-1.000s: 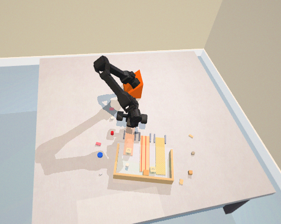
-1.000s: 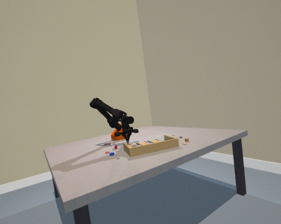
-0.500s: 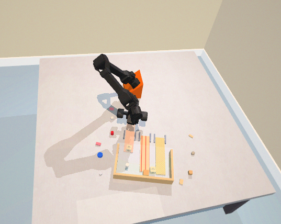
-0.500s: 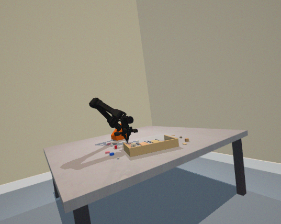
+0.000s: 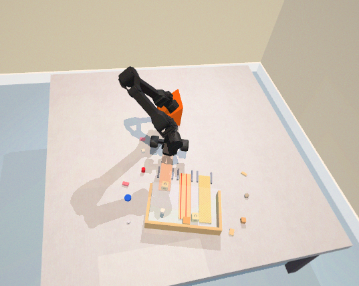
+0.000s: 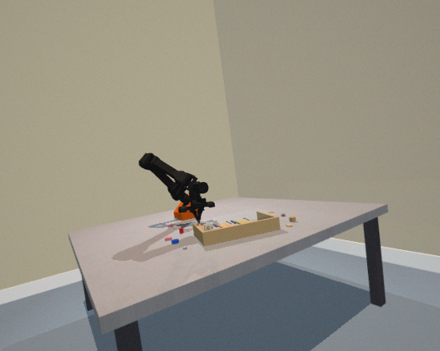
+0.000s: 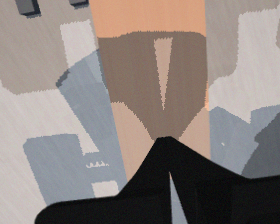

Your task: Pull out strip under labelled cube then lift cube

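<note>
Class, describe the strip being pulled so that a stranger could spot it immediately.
Find the wooden tray in front of the black arm. Three strips lie in it; take the plain peach strip nearest the blue disc. Unlike the red-lined and yellow strips, it juts far out under the shut fingers.

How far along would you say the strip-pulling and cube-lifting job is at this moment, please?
Partly done: the peach strip already sticks out of the wooden tray toward the arm, carrying the labelled cube. In hand: the shut gripper presses on the strip's near end, dragging it. Left: finishing the pull, then grasping and raising the cube.
</note>
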You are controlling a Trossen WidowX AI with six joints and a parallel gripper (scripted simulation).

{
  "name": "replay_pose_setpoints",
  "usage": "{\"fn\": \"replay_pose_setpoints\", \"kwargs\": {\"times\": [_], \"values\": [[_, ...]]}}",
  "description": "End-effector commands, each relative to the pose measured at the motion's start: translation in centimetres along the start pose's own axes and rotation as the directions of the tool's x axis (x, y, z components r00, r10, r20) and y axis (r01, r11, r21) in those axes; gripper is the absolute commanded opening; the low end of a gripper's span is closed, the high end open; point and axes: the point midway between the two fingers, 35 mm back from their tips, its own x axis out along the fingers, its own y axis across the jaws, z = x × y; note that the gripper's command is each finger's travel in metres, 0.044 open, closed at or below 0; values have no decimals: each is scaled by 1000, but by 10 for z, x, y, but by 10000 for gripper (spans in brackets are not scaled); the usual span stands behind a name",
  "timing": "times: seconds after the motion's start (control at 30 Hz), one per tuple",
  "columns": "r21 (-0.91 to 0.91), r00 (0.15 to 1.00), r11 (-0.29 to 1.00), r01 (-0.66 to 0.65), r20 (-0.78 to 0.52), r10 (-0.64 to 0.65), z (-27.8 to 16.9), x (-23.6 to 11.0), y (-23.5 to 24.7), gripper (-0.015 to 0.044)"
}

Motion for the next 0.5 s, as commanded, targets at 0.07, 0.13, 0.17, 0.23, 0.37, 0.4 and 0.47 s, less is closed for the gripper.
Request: {"fn": "replay_pose_setpoints", "kwargs": {"times": [0.07,0.13,0.17,0.23,0.37,0.4,0.47], "values": [[-13,1000,1000,5,-28,-6,-19,4,-1,0],[-13,1000,1000,5,-28,-6,-21,4,-1,0],[-13,1000,1000,5,-28,-6,-23,4,-1,0],[-13,1000,1000,5,-28,-6,-25,4,-1,0],[-13,1000,1000,5,-29,-6,-30,4,-1,0],[-14,1000,1000,5,-29,-6,-31,4,-1,0],[-14,1000,1000,5,-29,-6,-34,4,-1,0]]}}
